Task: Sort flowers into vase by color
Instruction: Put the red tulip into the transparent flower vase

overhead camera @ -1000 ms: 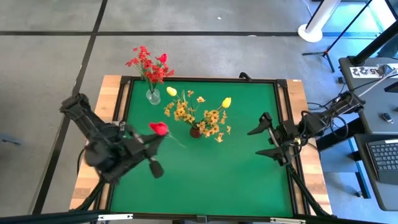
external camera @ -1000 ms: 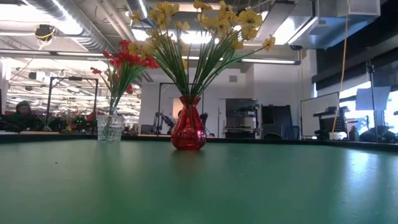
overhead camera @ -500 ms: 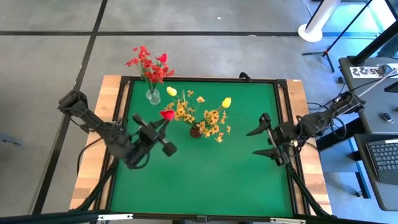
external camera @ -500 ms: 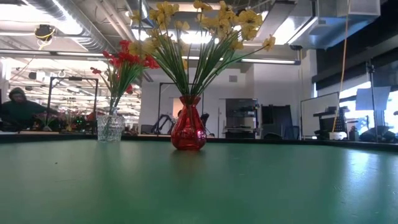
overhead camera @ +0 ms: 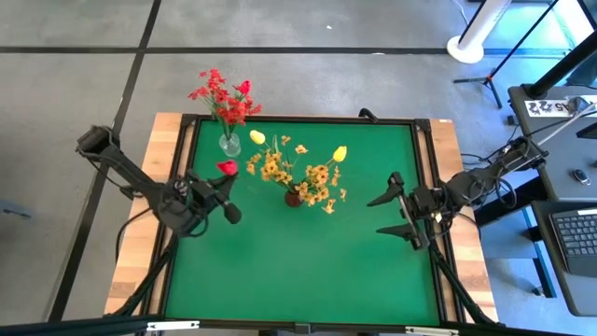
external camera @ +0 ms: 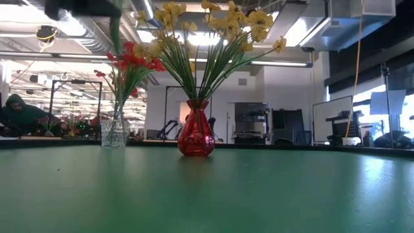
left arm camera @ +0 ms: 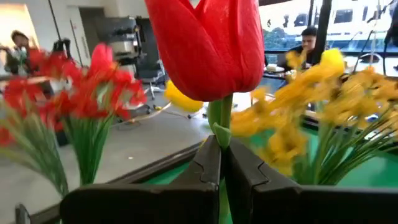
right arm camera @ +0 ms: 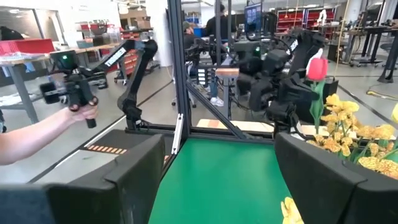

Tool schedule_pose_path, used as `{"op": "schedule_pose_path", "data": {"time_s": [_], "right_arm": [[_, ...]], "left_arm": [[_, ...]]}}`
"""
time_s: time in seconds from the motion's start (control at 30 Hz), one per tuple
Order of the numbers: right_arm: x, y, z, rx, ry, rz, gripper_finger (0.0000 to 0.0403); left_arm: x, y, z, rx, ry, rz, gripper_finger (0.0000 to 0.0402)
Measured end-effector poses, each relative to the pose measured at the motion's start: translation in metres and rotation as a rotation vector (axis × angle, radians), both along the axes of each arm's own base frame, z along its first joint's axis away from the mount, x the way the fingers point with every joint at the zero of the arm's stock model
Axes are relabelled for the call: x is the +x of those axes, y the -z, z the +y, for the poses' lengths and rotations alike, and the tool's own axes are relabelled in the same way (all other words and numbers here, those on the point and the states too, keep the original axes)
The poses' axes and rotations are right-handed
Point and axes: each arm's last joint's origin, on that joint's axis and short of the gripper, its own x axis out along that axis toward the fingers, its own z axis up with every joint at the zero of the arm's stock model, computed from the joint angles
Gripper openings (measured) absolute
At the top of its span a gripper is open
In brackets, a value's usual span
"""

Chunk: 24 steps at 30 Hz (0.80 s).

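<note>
Tulip (overhead camera: 227, 167), red, pinched by its green stem just under the bloom in the left gripper (overhead camera: 222, 179), jaws pressed together on the stem; clear in left wrist view (left arm camera: 208, 43). Gripper and tulip are over the table's (overhead camera: 308, 271) left part, near the clear vase (overhead camera: 229, 143), apart from it. Clear vase stands at the back left corner, holds a red spray (overhead camera: 224, 97) plus a red tulip bloom. Red vase (overhead camera: 294, 197) near table centre holds a yellow spray (overhead camera: 303, 173) and two yellow tulips (overhead camera: 340, 153), upright. Low view: red vase (external camera: 196, 136) right of the clear vase (external camera: 114, 133), dark blur of the left arm at the top left.

Right gripper (overhead camera: 390, 206) at the right edge, jaws spread wide, holding nothing, well apart from both vases. Right wrist view: a person's hand (right arm camera: 84, 112) holding a dark handle beyond the table.

Writing: a white tag (overhead camera: 550, 106) on the side desk carries digits, too small to read. No brand marks legible.
</note>
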Motion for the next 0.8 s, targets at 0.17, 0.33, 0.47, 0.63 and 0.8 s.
{"op": "schedule_pose_path", "data": {"time_s": [0.17,0.33,0.47,0.63,0.8], "right_arm": [[0.0,0.0,0.0,-0.006,0.001,-0.002,0.0301],[0.0,0.0,-0.002,-0.038,0.058,-0.01,0.0301],[0.001,0.0,-0.003,-0.057,0.104,-0.013,0.0301],[0.001,0.0,-0.004,-0.065,0.131,-0.014,0.0301],[0.001,0.0,-0.004,-0.066,0.135,-0.014,0.0301]], "left_arm": [[-0.019,0.018,0.026,-0.021,-0.058,-0.03,0.0],[-0.028,0.011,0.051,0.003,-0.173,0.005,0.0],[-0.033,0.002,0.068,0.034,-0.267,0.062,0.0],[-0.043,-0.011,0.081,0.018,-0.336,0.036,0.0],[-0.052,-0.026,0.089,0.026,-0.333,-0.017,0.0]]}}
